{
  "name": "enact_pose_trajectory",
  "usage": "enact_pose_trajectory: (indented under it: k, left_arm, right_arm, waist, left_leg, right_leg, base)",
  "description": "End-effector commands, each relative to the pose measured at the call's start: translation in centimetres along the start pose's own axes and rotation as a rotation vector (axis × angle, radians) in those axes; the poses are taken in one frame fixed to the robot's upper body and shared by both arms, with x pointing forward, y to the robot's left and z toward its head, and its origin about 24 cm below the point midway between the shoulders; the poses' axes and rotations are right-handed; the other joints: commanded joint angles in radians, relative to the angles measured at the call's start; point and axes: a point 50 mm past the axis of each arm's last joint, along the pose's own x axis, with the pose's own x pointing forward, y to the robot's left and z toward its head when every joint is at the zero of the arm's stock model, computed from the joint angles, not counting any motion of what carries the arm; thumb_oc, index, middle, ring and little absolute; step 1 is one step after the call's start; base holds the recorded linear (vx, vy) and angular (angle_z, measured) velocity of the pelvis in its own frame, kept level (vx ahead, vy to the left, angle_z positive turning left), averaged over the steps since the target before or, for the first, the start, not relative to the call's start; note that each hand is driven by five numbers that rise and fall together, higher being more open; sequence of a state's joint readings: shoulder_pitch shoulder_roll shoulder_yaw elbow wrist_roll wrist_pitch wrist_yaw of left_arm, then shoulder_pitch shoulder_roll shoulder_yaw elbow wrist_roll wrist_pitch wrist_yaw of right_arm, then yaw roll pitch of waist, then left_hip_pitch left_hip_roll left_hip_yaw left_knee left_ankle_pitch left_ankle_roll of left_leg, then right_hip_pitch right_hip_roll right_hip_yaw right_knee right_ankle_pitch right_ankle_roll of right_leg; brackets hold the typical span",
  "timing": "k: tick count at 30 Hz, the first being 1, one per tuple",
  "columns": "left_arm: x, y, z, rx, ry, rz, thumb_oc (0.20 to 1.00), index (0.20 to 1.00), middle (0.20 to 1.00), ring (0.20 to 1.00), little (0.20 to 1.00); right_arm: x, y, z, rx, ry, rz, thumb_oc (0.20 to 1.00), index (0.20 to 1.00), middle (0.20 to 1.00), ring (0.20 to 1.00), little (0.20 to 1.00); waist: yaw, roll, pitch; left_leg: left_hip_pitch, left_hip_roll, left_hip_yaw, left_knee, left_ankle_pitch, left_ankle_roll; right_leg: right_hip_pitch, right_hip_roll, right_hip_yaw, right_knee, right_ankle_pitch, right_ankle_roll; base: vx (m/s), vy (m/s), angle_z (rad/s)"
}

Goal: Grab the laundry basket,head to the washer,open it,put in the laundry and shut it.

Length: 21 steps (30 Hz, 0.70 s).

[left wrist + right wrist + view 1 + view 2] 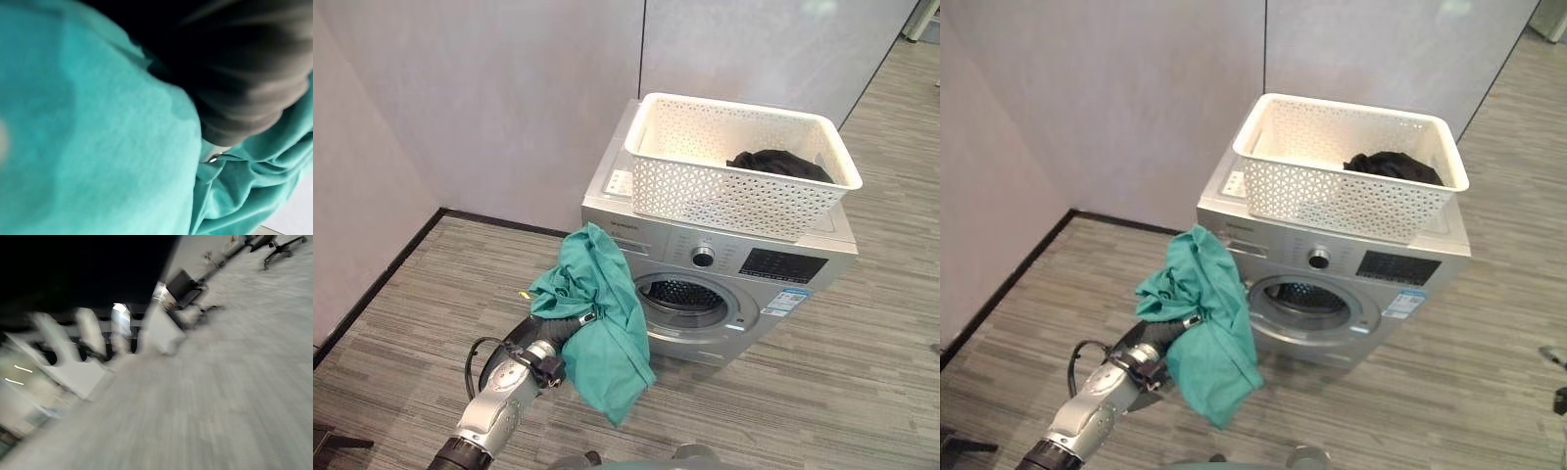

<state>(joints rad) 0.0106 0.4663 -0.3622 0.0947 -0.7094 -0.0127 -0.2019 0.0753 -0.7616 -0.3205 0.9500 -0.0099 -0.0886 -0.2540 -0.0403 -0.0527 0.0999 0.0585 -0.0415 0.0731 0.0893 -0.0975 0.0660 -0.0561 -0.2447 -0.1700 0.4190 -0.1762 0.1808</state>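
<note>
Teal cloth (597, 323) drapes over the left hand (563, 328), partly covering its fingers, but held in its grip. It probably needs guiding rightward into the washer (705, 264) opening without snagging the rim.

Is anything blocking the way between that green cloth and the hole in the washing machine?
Nothing visible does. The green cloth hangs from the left hand just beside the washer's round opening, which looks unblocked.

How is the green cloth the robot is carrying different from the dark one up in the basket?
The teal garment hangs draped over the robot's left hand, in front of the washer; the black garment lies bunched in a corner of the white basket on top of the washer. The teal one shows spread out and long; the black one shows as a small heap. Both are soft, crumpled laundry, not yet in the drum.
</note>
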Motion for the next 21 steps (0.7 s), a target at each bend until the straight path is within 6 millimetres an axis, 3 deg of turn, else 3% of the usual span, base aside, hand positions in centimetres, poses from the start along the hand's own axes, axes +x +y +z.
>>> enact_pose_trajectory:
  k: [1,2,3,6,8,9,11,14,18,21]
  left_arm:
    - [0.4,-1.3,6.2,0.02,-0.295,-0.095,0.2,0.2,0.2,0.2,0.2]
    - [0.4,-1.4,6.3,0.015,-0.296,-0.1,0.2,0.2,0.2,0.2,0.2]
    - [0.7,-1.8,6.4,0.005,-0.306,-0.118,0.2,0.2,0.2,0.2,0.2]
    - [1.1,-2.4,6.7,0.0,-0.317,-0.147,0.2,0.2,0.2,0.2,0.2]
    - [1.1,-2.6,6.8,0.006,-0.317,-0.161,0.2,0.2,0.2,0.2,0.2]
    - [1.0,-2.7,6.8,0.021,-0.316,-0.172,0.2,0.2,0.2,0.2,0.2]
    - [0.9,-2.8,6.2,0.021,-0.297,-0.185,0.2,0.2,0.2,0.2,0.2]
    - [0.7,-3.2,5.2,-0.001,-0.254,-0.21,0.2,0.2,0.2,0.2,0.2]
    - [0.6,-4.3,4.8,0.015,-0.217,-0.266,0.2,0.2,0.2,0.2,0.2]
    - [1.0,-5.6,4.3,0.01,-0.19,-0.313,0.2,0.2,0.2,0.2,0.2]
  right_arm:
    - [-1.7,3.9,-3.5,-0.041,0.146,0.219,1.0,1.0,1.0,1.0,1.0]
    - [-1.9,4.5,-4.0,-0.023,0.177,0.248,1.0,1.0,1.0,1.0,1.0]
    - [-3.4,6.4,-6.1,-0.083,0.264,0.347,1.0,1.0,1.0,1.0,1.0]
    - [-6.2,9.3,-9.1,-0.189,0.408,0.513,1.0,1.0,1.0,1.0,1.0]
    - [-7.4,10.1,-10.1,-0.252,0.437,0.587,1.0,1.0,1.0,1.0,1.0]
    - [-10.4,12.8,-11.6,-0.423,0.444,0.78,1.0,1.0,1.0,1.0,1.0]
    - [-12.6,14.9,-12.0,-0.531,0.396,0.93,1.0,1.0,1.0,1.0,1.0]
    - [-13.6,16.0,-11.8,-0.608,0.325,1.014,1.0,1.0,1.0,1.0,1.0]
    - [-12.4,16.2,-10.2,-0.627,0.236,1.007,1.0,1.0,1.0,1.0,1.0]
    - [-11.1,15.0,-10.0,-0.598,0.261,0.919,1.0,1.0,1.0,1.0,1.0]
  waist:
    - [0.03,-0.052,0.008]
    - [0.03,-0.056,0.009]
    - [0.041,-0.062,0.014]
    - [0.057,-0.072,0.024]
    - [0.063,-0.078,0.022]
    - [0.088,-0.085,0.025]
    - [0.089,-0.091,0.028]
    - [0.09,-0.091,0.04]
    - [0.09,-0.083,0.102]
    - [0.079,-0.067,0.174]
  left_leg:
    - [-0.037,-0.04,-0.002,0.168,-0.134,0.0]
    - [-0.044,-0.039,-0.006,0.187,-0.145,-0.002]
    - [-0.05,-0.04,-0.008,0.211,-0.156,-0.009]
    - [-0.06,-0.028,-0.026,0.273,-0.193,-0.022]
    - [-0.08,-0.024,-0.036,0.314,-0.214,-0.029]
    - [-0.087,0.002,-0.05,0.316,-0.224,-0.039]
    - [-0.077,0.031,-0.08,0.299,-0.212,-0.053]
    - [-0.078,0.058,-0.111,0.289,-0.206,-0.066]
    - [-0.119,0.074,-0.122,0.34,-0.214,-0.073]
    - [-0.188,0.073,-0.118,0.407,-0.228,-0.071]
  right_leg:
    - [-0.056,-0.092,0.017,-0.336,0.432,0.055]
    - [-0.053,-0.101,0.016,-0.339,0.441,0.057]
    - [-0.054,-0.117,0.017,-0.344,0.45,0.06]
    - [-0.069,-0.137,0.018,-0.342,0.475,0.072]
    - [-0.057,-0.133,-0.001,-0.338,0.445,0.07]
    - [-0.059,-0.117,-0.035,-0.312,0.349,0.053]
    - [-0.057,-0.081,-0.042,-0.269,0.303,0.042]
    - [-0.056,-0.056,-0.065,-0.235,0.26,0.025]
    - [-0.111,-0.049,-0.059,-0.146,0.226,0.013]
    - [-0.18,-0.055,-0.039,-0.083,0.218,0.006]
  base:
    - [0.04,-0.129,0.19]
    - [0.04,-0.167,0.23]
    - [0.06,-0.154,0.16]
    - [0.07,-0.193,0.25]
    - [0.04,-0.174,0.39]
    - [0.06,-0.259,0.38]
    - [0.1,-0.294,0.3]
    - [0.06,-0.192,0.37]
    - [-0.07,-0.097,0.21]
    - [-0.15,-0.031,0.17]
